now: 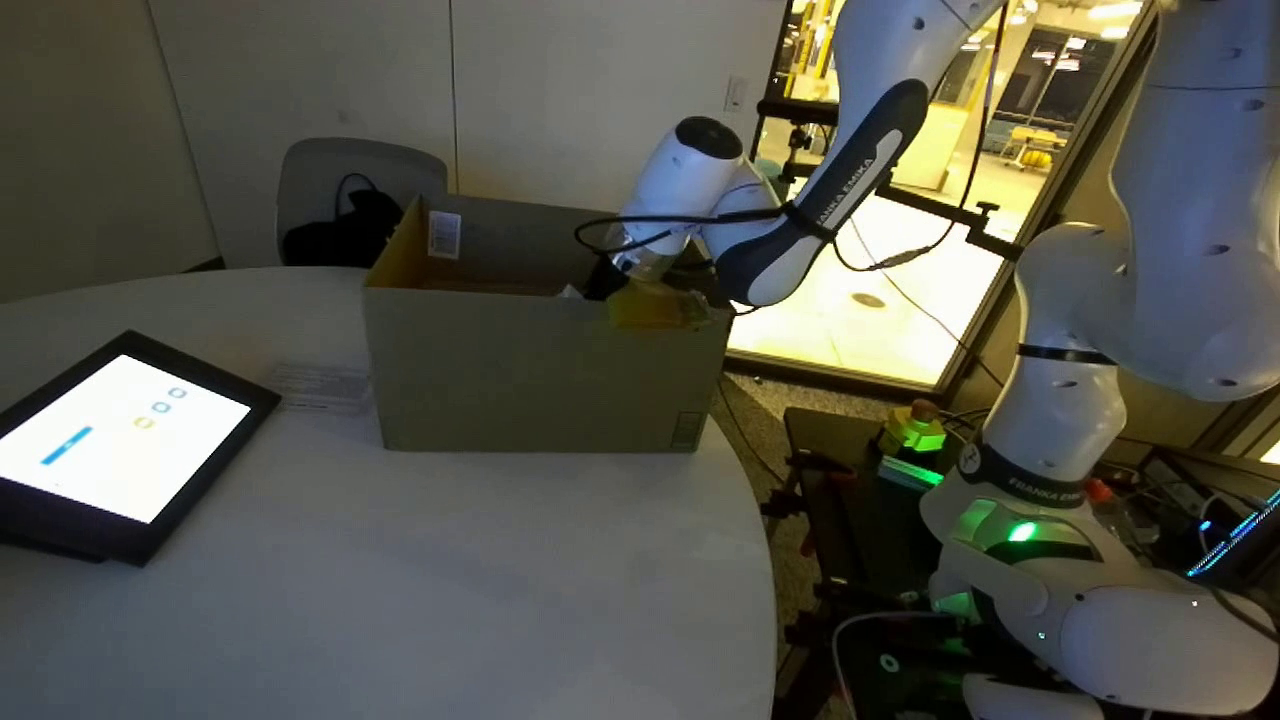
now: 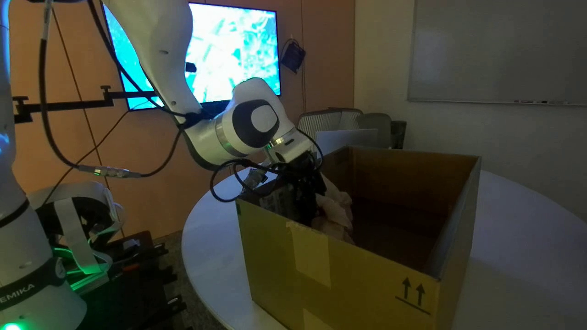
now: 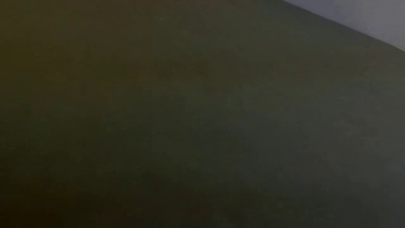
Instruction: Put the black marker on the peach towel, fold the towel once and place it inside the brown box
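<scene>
The brown box [image 1: 540, 375] stands open on the white table, and it also shows in an exterior view [image 2: 367, 275]. My gripper [image 2: 308, 195] reaches down over the rim into the box end nearest the robot. The peach towel [image 2: 335, 213] is bunched against the gripper at rim height, its lower part hidden behind the box wall. The fingertips are hidden, so I cannot tell whether they are shut on the towel. The wrist view is dark and filled by a close surface, likely the box wall [image 3: 202, 95]. The black marker is out of view.
A black tablet [image 1: 130, 440] with a lit screen stands on the round table [image 1: 450, 600] beside the box. A faint clear sheet [image 1: 320, 388] lies between them. Loose cables [image 2: 229, 183] hang from the wrist near the box rim. Chairs [image 2: 330, 120] stand behind the table.
</scene>
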Controlling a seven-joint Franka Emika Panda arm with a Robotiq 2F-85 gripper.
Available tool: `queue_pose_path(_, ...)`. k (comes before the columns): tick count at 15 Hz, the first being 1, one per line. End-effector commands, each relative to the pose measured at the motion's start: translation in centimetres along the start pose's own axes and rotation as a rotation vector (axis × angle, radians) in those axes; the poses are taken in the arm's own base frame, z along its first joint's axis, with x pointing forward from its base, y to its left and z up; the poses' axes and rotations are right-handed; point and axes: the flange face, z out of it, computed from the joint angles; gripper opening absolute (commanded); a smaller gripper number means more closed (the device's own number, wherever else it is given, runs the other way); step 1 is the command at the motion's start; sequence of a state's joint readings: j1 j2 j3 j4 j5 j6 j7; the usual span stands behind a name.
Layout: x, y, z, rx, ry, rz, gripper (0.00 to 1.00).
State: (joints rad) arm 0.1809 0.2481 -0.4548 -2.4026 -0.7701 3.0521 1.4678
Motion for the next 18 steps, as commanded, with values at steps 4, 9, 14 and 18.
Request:
queue_pose_path(4, 1.6, 0.5, 0.0, 0.038, -0.071, 0.074, 0.49)
queue_pose_path(9, 3.2, -1.6, -2.2, 0.092, -0.060, 0.012, 0.86)
queue_pose_path(14, 3.3, -4.8, -8.5, 0.102, -0.037, -0.122, 1.00)
queue_pose_path(18, 1.0, -7.3, -16.0, 0.104, -0.034, -0.264, 1.00)
